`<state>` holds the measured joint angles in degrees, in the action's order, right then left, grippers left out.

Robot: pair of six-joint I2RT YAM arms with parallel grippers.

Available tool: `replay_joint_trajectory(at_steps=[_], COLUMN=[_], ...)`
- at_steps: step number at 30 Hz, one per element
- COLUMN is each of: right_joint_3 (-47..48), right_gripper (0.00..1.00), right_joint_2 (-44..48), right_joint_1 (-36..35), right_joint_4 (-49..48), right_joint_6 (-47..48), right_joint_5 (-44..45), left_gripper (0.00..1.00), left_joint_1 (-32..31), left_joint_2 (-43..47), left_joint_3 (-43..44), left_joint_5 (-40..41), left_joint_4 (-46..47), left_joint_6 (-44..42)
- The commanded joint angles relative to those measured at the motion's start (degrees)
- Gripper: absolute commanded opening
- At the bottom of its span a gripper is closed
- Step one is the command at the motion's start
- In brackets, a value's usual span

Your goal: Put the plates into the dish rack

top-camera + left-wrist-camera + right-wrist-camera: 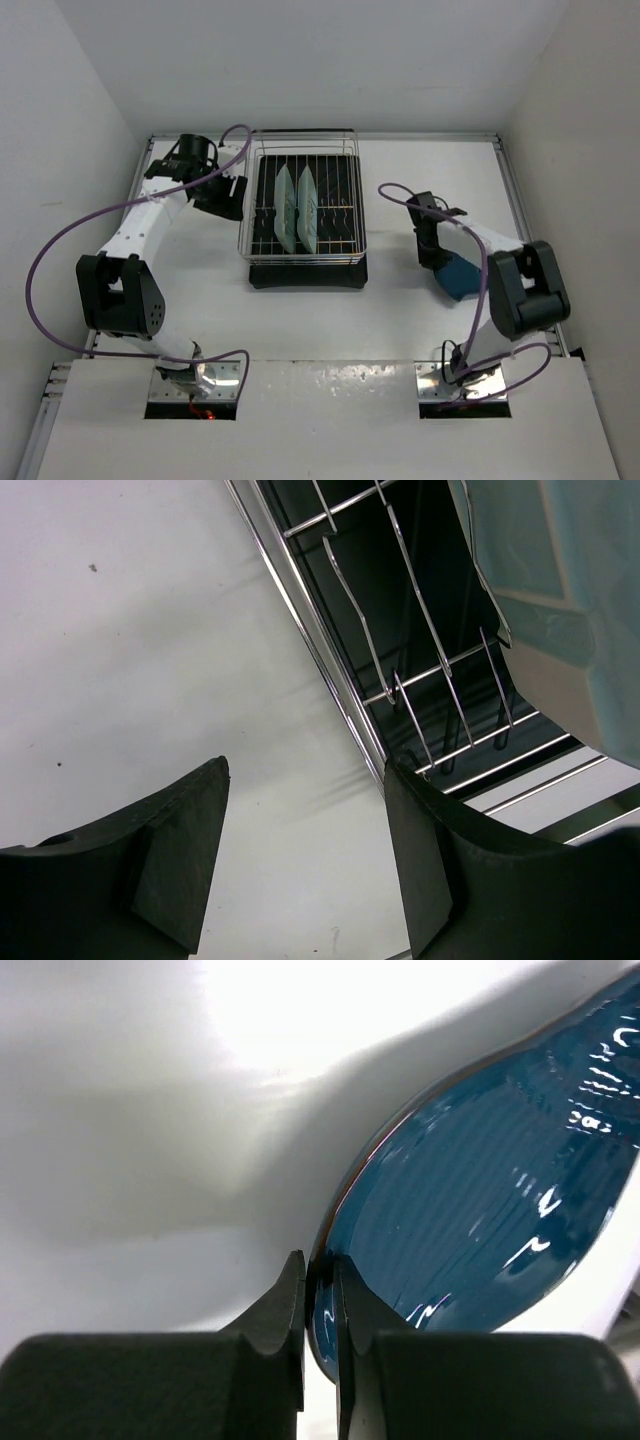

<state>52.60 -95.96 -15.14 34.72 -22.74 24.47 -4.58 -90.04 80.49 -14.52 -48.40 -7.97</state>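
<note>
The chrome wire dish rack [303, 256] on its black tray base stands at the table's middle back. Two pale mint-green plates [284, 208] [309, 207] stand on edge between its bars. My left gripper [226, 196] is open and empty, just left of the rack; in the left wrist view [305, 865] its right finger is by the rack's rail [330, 670], and one mint plate [560, 590] shows upper right. My right gripper [437, 258] is shut on the rim of the dark blue plate [462, 277], at the right; the right wrist view shows the jaws [320, 1295] pinching its edge [480, 1230].
White enclosure walls [70, 120] close in the table on the left, back and right. A metal rail [525, 210] runs along the right edge. Purple cables [60, 240] loop off both arms. The arm bases [195, 380] sit at the near edge.
</note>
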Motion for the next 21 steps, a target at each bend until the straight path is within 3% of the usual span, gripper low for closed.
replay_joint_trajectory(at_steps=[1, 3, 9, 17, 21], right_joint_3=[-1.6, -3.1, -0.1, 8.1, 12.0], right_gripper=[0.0, 0.0, 0.0, 0.0, 0.0], right_joint_2=[8.8, 20.1, 32.1, 36.0, 35.8], right_joint_1=[0.5, 0.8, 2.7, 3.4, 2.9], right_joint_4=[-6.7, -12.5, -14.1, -16.3, -24.2], right_joint_6=[-1.3, -1.9, -3.4, -4.5, -8.5], right_joint_5=[-14.5, -19.7, -24.2, -27.4, -32.6], left_gripper=[0.68, 0.68, 0.68, 0.68, 0.68], left_joint_1=[-0.5, -0.5, -0.5, -0.5, -0.5], left_joint_2=[1.4, 1.4, 1.4, 1.4, 1.4], left_joint_3=[2.1, 2.1, 2.1, 2.1, 2.1], left_joint_5=[-0.1, -0.1, -0.1, -0.1, -0.1], left_joint_4=[-0.3, -0.3, -0.3, -0.3, -0.3], left_joint_6=[-0.8, -0.8, -0.8, -0.8, -0.8])
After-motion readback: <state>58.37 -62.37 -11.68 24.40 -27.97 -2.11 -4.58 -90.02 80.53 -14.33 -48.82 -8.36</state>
